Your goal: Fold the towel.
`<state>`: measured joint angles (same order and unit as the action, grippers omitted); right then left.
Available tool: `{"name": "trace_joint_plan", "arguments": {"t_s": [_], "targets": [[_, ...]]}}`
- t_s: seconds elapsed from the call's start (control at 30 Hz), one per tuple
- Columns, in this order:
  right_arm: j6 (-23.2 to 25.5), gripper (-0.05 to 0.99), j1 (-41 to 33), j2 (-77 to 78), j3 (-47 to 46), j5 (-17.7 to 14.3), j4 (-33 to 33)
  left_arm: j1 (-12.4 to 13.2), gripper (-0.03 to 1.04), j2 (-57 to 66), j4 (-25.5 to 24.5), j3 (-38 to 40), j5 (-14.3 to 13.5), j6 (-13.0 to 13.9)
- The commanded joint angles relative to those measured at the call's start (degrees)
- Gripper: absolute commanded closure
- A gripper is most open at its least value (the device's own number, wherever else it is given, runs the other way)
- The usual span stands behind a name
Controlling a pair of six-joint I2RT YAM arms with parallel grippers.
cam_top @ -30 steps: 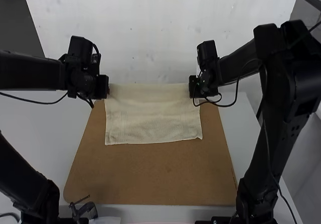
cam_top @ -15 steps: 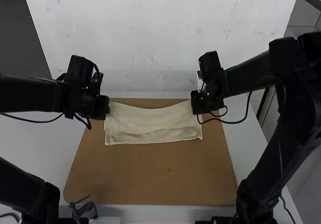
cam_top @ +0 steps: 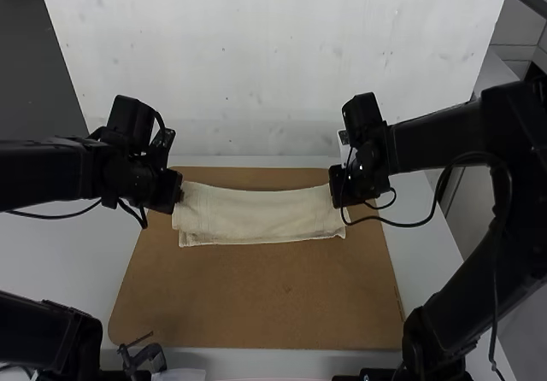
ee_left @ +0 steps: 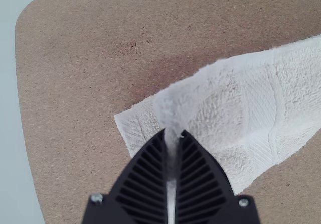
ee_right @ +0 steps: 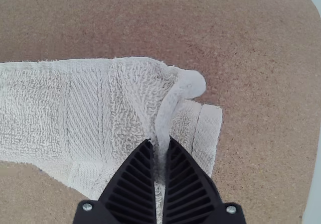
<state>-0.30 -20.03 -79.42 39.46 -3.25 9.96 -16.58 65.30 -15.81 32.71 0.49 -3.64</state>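
The cream terry-cloth towel (cam_top: pixel 261 216) lay folded over on the far part of the brown, round-cornered board (cam_top: pixel 282 300), wider from side to side than it was deep; its far edge dipped softly between its two ends, and a strip of a lower layer peeped out along the side nearest the arms' bases. Flat woven bands (ee_right: pixel 88 113) crossed the looped pile near both ends; both wrist views showed a small end of the lower layer sticking out beyond the pinched cloth.

In the high view the held corners were covered by the dark grippers, and in each wrist view the towel was cut off on its way to the opposite end; the stack was perhaps just two layers, though that was hard to make out.

The black left arm (cam_top: pixel 43 172) extended in from the board's left, its forearm nearly level, with the left gripper (cam_top: pixel 164 190) at the towel's left end; in its wrist view the tapered fingers (ee_left: pixel 148 176) were drawn together on a raised ridge of cloth. The black right arm (cam_top: pixel 436 146) was bent, its forearm coming in over the board's right side; the right gripper (cam_top: pixel 339 184) pinched a gathered, upstanding fold near the towel's right end, its tips pressed close around it.
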Motion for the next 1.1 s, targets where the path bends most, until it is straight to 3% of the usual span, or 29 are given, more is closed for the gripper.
{"name": "trace_joint_plan", "arguments": {"t_s": [0.0,0.43,1.07], "targets": [[-0.23,0.92,-0.53,-2.06,-0.09,-0.27,-1.61,-0.56,0.99,1.41,0.96,-0.10,-2.51,1.09],[0.30,0.92,1.05,-12.43,3.69,-2.20,-9.78,0.67,1.00,14.68,16.17,0.51,-3.13,1.53],[0.65,0.92,3.77,-19.11,8.09,-2.56,-11.10,-1.35,0.99,22.59,17.92,2.62,-3.57,1.71]]}}
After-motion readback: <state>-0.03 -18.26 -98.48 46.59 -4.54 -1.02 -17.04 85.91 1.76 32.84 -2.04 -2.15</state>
